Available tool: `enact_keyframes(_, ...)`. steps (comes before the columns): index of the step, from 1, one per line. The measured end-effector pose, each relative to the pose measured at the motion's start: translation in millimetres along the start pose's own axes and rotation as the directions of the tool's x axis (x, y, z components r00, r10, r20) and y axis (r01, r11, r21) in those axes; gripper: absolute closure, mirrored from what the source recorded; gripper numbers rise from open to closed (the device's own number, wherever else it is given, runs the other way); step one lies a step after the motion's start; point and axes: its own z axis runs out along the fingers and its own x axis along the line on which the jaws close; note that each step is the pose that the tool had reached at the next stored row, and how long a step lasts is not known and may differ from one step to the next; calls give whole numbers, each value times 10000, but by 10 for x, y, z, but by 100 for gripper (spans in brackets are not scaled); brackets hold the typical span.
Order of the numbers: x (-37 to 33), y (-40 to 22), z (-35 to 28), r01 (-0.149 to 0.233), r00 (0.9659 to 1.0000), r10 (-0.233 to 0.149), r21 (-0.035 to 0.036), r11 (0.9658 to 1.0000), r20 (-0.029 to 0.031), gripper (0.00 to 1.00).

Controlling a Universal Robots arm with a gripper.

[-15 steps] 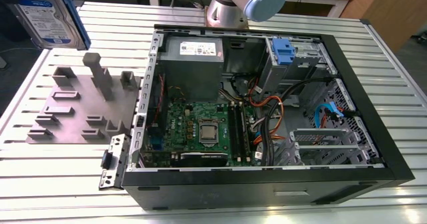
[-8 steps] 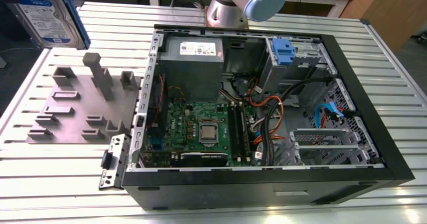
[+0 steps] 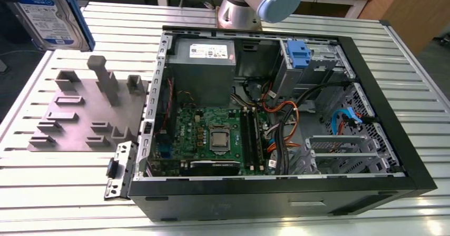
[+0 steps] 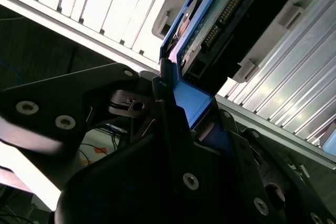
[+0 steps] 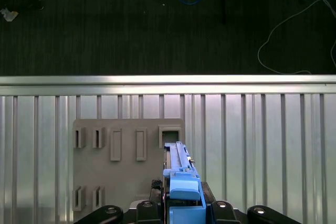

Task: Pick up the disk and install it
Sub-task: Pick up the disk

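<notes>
The disk (image 3: 48,16) stands upright at the exterior view's far left, a silver-grey drive with a white-and-blue label and a blue frame (image 3: 76,20) along its edge. It is off the grey fixture plate (image 3: 77,120), near that plate's far end. In the second wrist view my gripper (image 4: 181,95) is shut on the disk's blue frame (image 4: 191,100), with the drive's connector end (image 4: 226,17) beyond the fingers. In the first wrist view the disk (image 5: 177,158) is seen edge-on above the fixture plate (image 5: 126,174), just beside a square slot (image 5: 170,136).
An open computer case (image 3: 281,188) lies on the slatted metal table (image 3: 56,194), to the exterior view's right of the fixture. It holds a motherboard (image 3: 211,136), a grey power supply (image 3: 204,70), cables and a drive cage with a small blue latch (image 3: 299,54). The arm's base (image 3: 253,4) stands behind it.
</notes>
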Motion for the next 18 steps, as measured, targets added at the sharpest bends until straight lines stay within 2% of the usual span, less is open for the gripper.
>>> enact_keyframes(18,-1,-8,-13,0,10000,0,-3,10000,-1,63)
